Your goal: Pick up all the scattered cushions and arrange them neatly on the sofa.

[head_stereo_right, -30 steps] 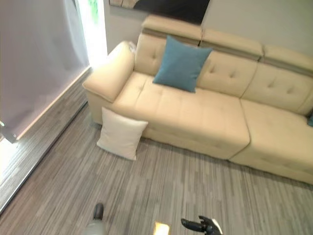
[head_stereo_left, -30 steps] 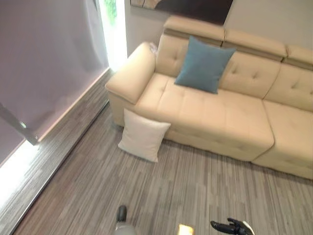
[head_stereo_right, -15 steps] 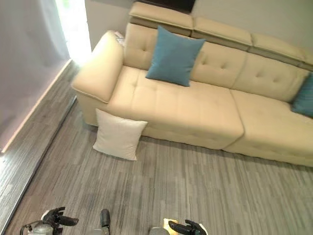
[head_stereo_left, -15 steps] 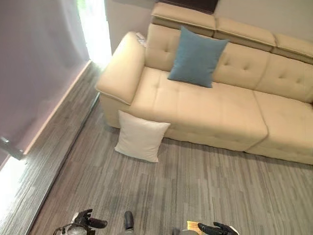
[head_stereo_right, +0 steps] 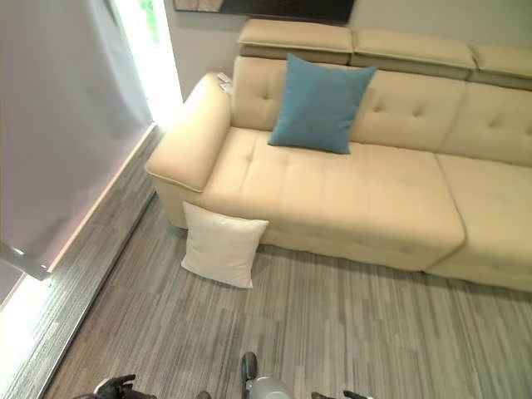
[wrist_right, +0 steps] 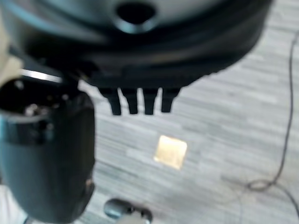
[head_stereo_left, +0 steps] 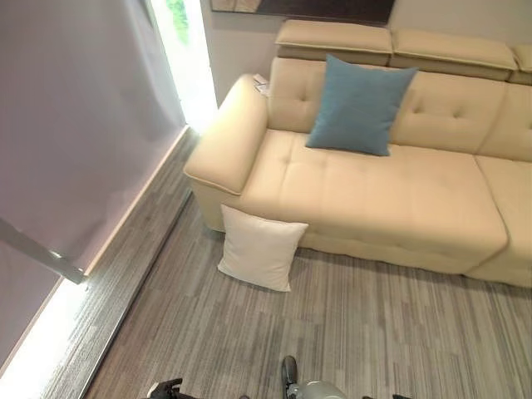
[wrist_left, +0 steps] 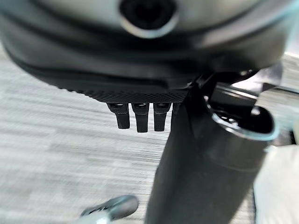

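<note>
Two cushions in sight. White cushion (head_stereo_left: pixel 261 248) stands on the floor (head_stereo_left: pixel 332 324), propped against the sofa (head_stereo_left: pixel 374 191) front just below the armrest (head_stereo_left: pixel 229 133), well ahead of both robot hands and nearer the left one's side. It's square, plain fabric, soft corners. Teal cushion (head_stereo_left: pixel 360 105) sits upright on the seat, leaning on the tufted backrest, farther ahead still; square, woven-looking cloth.

Sofa is beige, leather-like, buttoned back, separate headrest pads on top, rounded armrest. Floor is grey striped plank or carpet tile, and it runs open between the robot hands and the white cushion. A light curtain (head_stereo_left: pixel 75 125) and a bright window strip (head_stereo_left: pixel 189 58) lie off to the left side, with a metal rail (head_stereo_left: pixel 41 253) low by the curtain.

Left robot hand (wrist_left: pixel 140 116): fingers hang straight and loose over the floor, holding nothing. Right robot hand (wrist_right: pixel 138 100): same, fingers straight, empty, over the floor with a small pale square patch (wrist_right: pixel 170 151) beyond the fingertips.
</note>
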